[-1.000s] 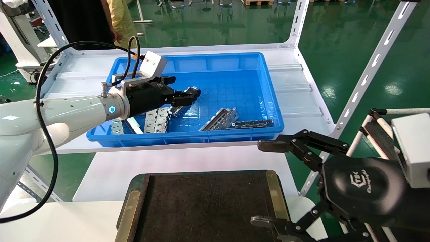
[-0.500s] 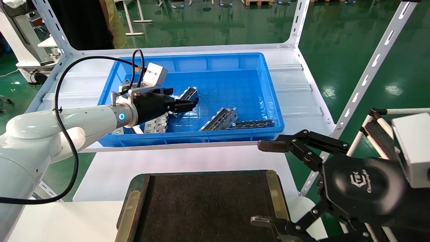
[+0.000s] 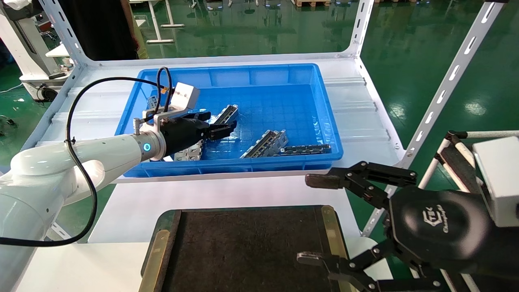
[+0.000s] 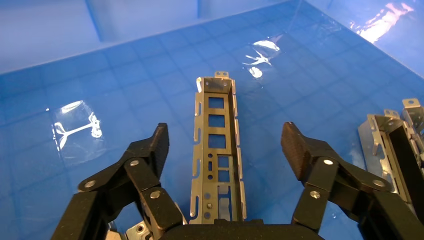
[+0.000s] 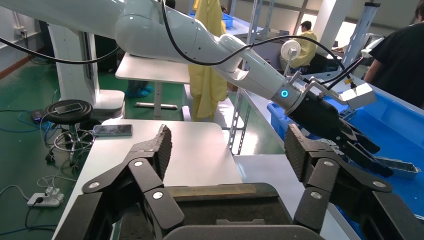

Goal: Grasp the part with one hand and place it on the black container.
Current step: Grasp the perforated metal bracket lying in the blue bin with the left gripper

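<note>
The part (image 3: 228, 113) is a narrow silver channel bar with rectangular cutouts. It lies on the floor of the blue bin (image 3: 329, 121). In the left wrist view the part (image 4: 216, 107) runs straight out between my fingers. My left gripper (image 3: 221, 130) is open and empty inside the bin, its jaws standing on either side of the part's near end (image 4: 225, 137) without touching it. The black container (image 3: 251, 243) is a flat dark tray with brass strips, on the white table in front of the bin. My right gripper (image 3: 312, 219) is open and empty at the tray's right edge (image 5: 228, 140).
More channel bars (image 3: 265, 144), a dark chain-like strip (image 3: 304, 149) and flat tabbed plates (image 3: 190, 152) lie in the bin. White slotted rack posts (image 3: 446, 85) rise on the right and far left. People stand behind the rack.
My left gripper has sunk lower, still open. My right gripper has stayed where it was.
</note>
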Available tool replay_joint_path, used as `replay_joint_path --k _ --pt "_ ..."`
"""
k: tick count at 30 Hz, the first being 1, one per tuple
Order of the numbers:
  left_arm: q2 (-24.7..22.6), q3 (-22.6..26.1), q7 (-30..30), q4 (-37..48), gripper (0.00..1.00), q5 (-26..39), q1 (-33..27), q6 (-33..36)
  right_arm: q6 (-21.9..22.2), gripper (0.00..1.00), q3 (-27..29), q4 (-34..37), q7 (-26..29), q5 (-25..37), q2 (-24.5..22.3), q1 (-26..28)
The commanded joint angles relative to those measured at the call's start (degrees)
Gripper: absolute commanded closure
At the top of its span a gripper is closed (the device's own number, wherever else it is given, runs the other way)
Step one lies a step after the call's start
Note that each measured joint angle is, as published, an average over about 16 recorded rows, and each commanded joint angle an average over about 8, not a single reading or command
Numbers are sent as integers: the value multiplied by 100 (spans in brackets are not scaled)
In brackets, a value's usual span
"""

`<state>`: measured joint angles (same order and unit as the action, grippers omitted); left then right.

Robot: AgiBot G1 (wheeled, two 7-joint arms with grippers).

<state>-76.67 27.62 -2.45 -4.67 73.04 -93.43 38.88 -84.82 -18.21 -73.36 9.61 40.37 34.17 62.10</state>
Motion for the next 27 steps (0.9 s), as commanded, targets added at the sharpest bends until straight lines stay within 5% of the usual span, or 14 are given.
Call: replay_joint_path --k 1,27 --pt "-2 -8 42 21 100 -19 9 1 0 100 0 0 0 0 0 0" --pt "37 -13 137 159 100 -120 -35 155 2 100 -6 0 -3 -4 -2 1"
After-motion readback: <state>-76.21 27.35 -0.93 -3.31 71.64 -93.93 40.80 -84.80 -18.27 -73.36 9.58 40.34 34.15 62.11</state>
